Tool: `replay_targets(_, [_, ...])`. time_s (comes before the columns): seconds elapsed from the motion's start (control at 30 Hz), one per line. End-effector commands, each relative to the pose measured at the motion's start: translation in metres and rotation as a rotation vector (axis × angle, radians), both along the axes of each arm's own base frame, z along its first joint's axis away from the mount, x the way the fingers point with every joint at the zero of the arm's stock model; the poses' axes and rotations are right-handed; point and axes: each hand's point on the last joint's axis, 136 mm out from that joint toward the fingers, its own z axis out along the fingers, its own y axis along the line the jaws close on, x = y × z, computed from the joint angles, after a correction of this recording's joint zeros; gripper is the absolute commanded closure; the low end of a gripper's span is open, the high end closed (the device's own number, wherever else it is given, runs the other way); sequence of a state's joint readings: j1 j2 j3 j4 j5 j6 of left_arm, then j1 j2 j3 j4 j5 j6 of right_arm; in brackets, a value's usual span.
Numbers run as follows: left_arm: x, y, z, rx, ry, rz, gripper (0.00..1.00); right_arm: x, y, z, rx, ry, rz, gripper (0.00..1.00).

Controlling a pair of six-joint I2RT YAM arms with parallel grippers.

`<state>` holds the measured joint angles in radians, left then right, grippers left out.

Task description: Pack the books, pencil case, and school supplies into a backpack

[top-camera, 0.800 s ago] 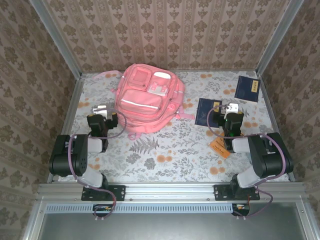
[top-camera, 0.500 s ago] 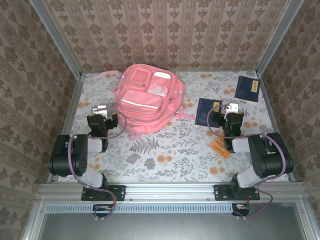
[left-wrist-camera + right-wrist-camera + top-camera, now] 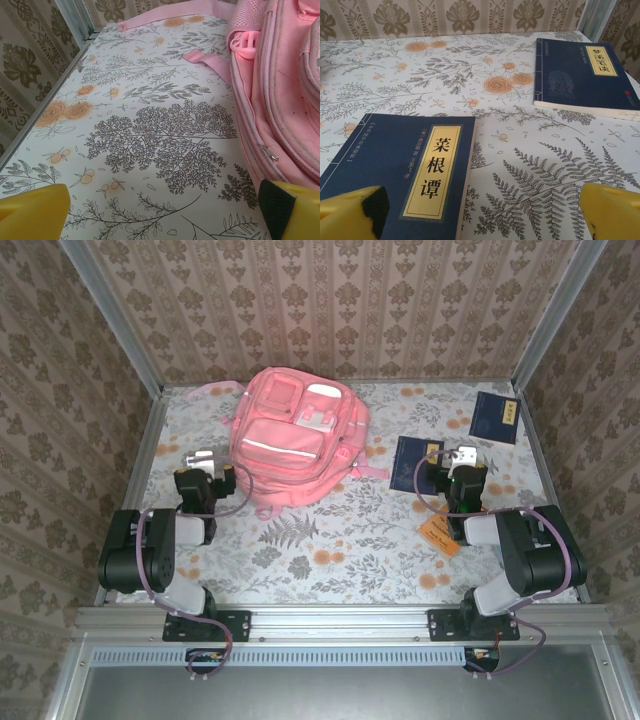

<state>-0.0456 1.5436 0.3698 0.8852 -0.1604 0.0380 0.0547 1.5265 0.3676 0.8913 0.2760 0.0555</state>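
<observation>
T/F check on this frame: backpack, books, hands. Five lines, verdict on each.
1. The backpack lies flat on the table, front pockets up. True.
2. The backpack sits on the right half of the table. False: it sits left of centre, on the left hand's side.
3. The left hand and the right hand are both open and hold nothing. True.
4. The near navy book lies flat just ahead of the right hand; the far navy book lies apart from it, toward the far right corner. True.
5. One navy book is already inside the backpack. False: both lie on the table, outside it.
</observation>
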Motion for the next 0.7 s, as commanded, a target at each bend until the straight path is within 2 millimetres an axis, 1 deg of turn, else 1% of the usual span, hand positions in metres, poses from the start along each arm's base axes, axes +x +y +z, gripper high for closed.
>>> replay_targets(0.0, [0.006, -0.001, 0.01, -0.012, -0.028, -0.011, 0.0, 0.005, 0.001, 0.007, 0.015, -0.026, 0.008, 0.0])
replay_targets(0.07, [0.005, 0.001, 0.012, -0.009, -0.036, 0.007, 0.0, 0.004, 0.001, 0.012, 0.013, -0.038, 0.002, 0.01])
replay_targets(0.17, [-0.002, 0.013, 0.018, -0.025, -0.055, 0.076, 0.0, 0.0, 0.001, 0.026, 0.003, -0.045, 0.001, 0.0])
replay_targets(0.2, [-0.004, 0.012, 0.021, -0.03, -0.072, 0.065, 0.0, -0.002, -0.001, 0.031, 0.004, -0.037, -0.016, 0.0])
replay_targets(0.23, [-0.006, 0.013, 0.022, -0.026, -0.087, 0.065, 0.0, -0.004, -0.003, 0.045, 0.007, -0.056, -0.026, 0.01])
replay_targets(0.3, [-0.008, 0.015, 0.027, -0.018, -0.098, 0.081, 0.0, -0.008, -0.004, 0.063, 0.012, -0.064, -0.028, 0.0])
replay_targets(0.37, [-0.013, 0.025, 0.037, -0.022, -0.087, 0.144, 0.0, -0.013, -0.004, 0.079, 0.035, -0.063, -0.04, 0.0])
replay_targets(0.47, [-0.018, 0.03, 0.055, -0.012, -0.051, 0.174, 0.0, -0.023, -0.008, 0.099, 0.142, -0.05, -0.098, 0.0])
replay_targets(0.5, [-0.02, 0.031, 0.063, -0.017, -0.036, 0.18, 0.0, -0.028, -0.01, 0.1, 0.189, -0.016, -0.131, 0.0])
replay_targets(0.57, [-0.024, 0.031, 0.077, -0.082, 0.01, 0.211, 0.0, -0.034, -0.009, 0.104, 0.258, 0.025, -0.166, 0.0])
replay_targets(0.67, [-0.024, 0.012, 0.097, -0.233, 0.1, 0.169, 0.0, -0.037, 0.0, 0.099, 0.351, 0.081, -0.155, 0.0])
